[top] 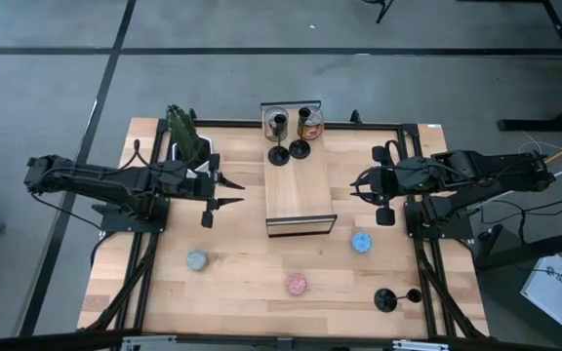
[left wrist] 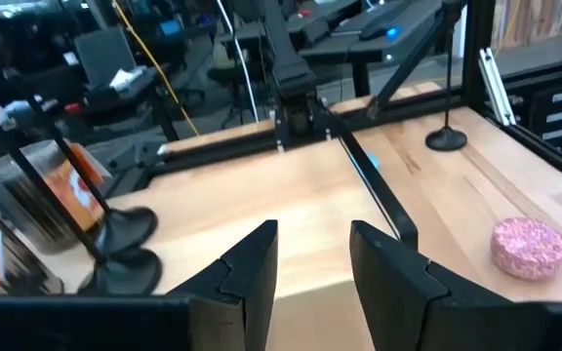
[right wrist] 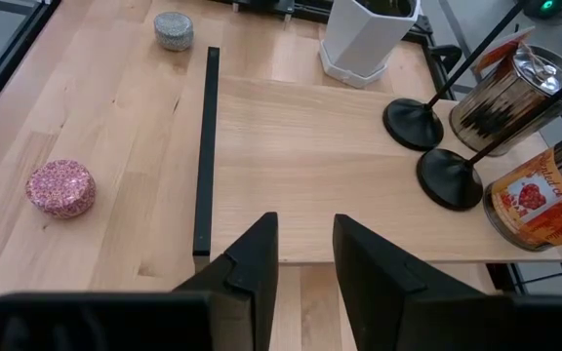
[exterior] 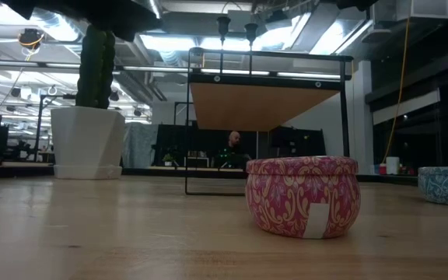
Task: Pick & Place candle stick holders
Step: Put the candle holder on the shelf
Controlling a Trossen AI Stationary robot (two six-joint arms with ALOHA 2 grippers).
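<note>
Candle stick holders first: two of them (top: 278, 154) (top: 300, 148) stand side by side at the far end of the raised wooden shelf (top: 299, 195), their round black bases just in front of two shiny tins (top: 275, 119) (top: 309, 121). A third holder (top: 385, 299) sits alone on the counter (top: 242, 283) near your right front corner.

Your left gripper (top: 224, 192) hangs just off the shelf's left edge, jaws spread a little with nothing between them. Your right gripper (top: 360, 185) hovers off the shelf's right side, jaws also slightly parted and empty.

From the right wrist you can see both holders' bases (right wrist: 414, 125) (right wrist: 450, 178) almost touching, stems leaning across the tins.

Three small tins lie on the counter: grey (top: 196, 260) on the left, pink (top: 297, 284) in the middle, blue (top: 361, 242) on the right. The potted cactus (top: 187, 135) stands at the back left, probably just behind the left arm; the overhead angle makes that hard to judge.
</note>
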